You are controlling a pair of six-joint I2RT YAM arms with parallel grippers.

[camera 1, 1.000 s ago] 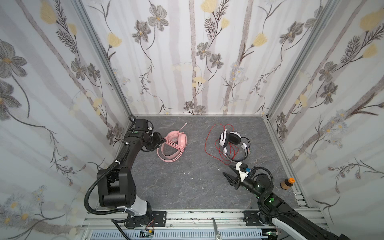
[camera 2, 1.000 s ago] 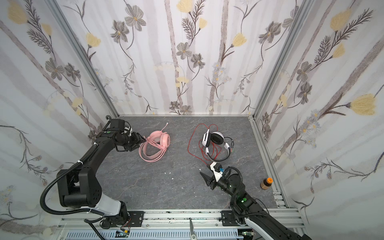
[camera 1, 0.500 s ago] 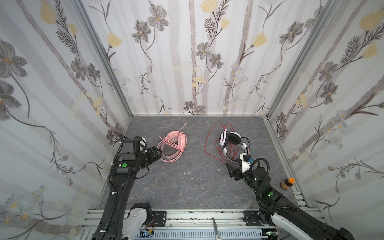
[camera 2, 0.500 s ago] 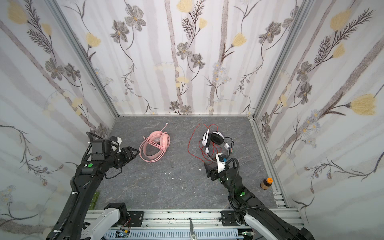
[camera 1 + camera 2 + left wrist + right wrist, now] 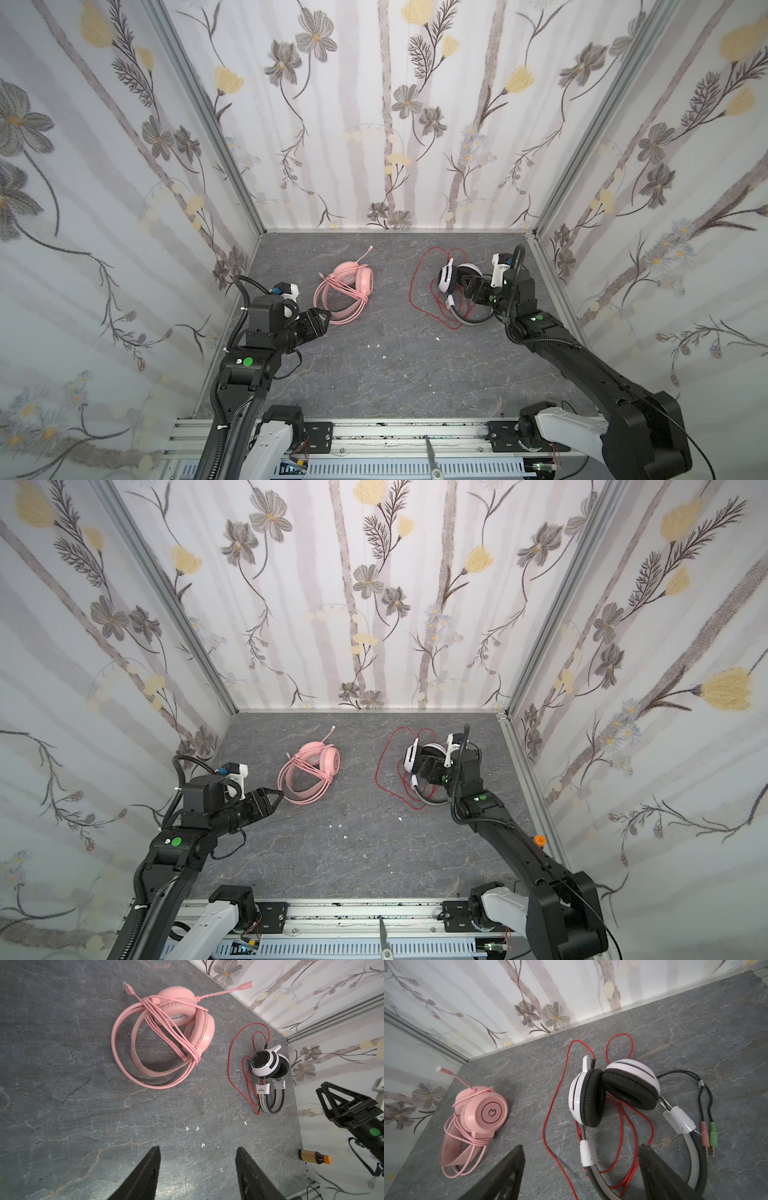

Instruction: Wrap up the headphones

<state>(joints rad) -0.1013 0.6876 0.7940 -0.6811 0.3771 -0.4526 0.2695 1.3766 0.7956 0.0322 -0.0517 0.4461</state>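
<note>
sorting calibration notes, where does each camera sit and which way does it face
both top views: high up, looking down on the table; left arm and right arm show
left wrist: on the left arm, facing pink headset and white-and-black headset; open left end effector shows
right wrist: close above the white-and-black headset; open right end effector shows
shared: all see both headsets

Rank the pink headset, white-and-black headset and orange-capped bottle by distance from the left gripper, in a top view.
1. pink headset, just ahead of the left gripper.
2. white-and-black headset, over on the right side.
3. orange-capped bottle, just inside the right edge rail.
</note>
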